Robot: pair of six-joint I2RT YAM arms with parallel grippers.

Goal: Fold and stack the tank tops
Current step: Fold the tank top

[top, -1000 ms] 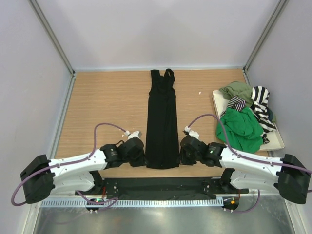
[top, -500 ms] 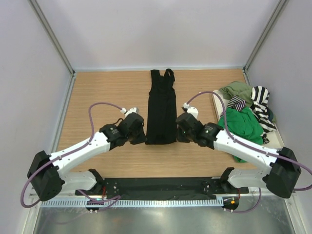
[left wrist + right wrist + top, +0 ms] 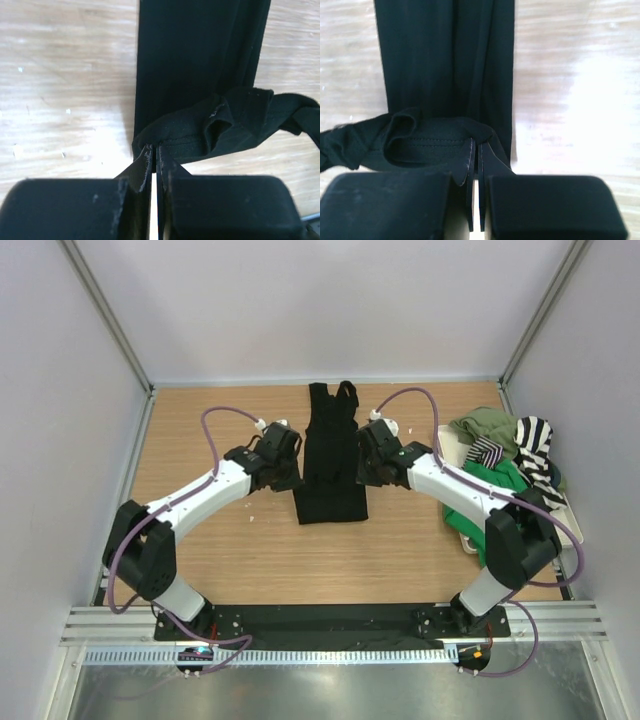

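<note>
A black tank top (image 3: 331, 455) lies lengthwise in the middle of the wooden table, straps at the far end, its near part doubled over. My left gripper (image 3: 288, 473) is shut on the left corner of the black tank top's hem (image 3: 172, 137), held above the lower layer. My right gripper (image 3: 366, 468) is shut on the hem's right corner (image 3: 445, 137). The hem sags between the two grippers. A bright green tank top (image 3: 495, 498), an olive one (image 3: 487, 426) and a black-and-white striped one (image 3: 534, 445) lie heaped at the right.
The heap rests on a white tray (image 3: 572, 527) along the table's right edge. Grey walls close in the table on the left, back and right. Purple cables loop above both arms.
Both grippers have carried the black tank top's hem from the near edge towards the far end, folding the lower part over the upper. The arms are now bent, reaching to about mid-table.
</note>
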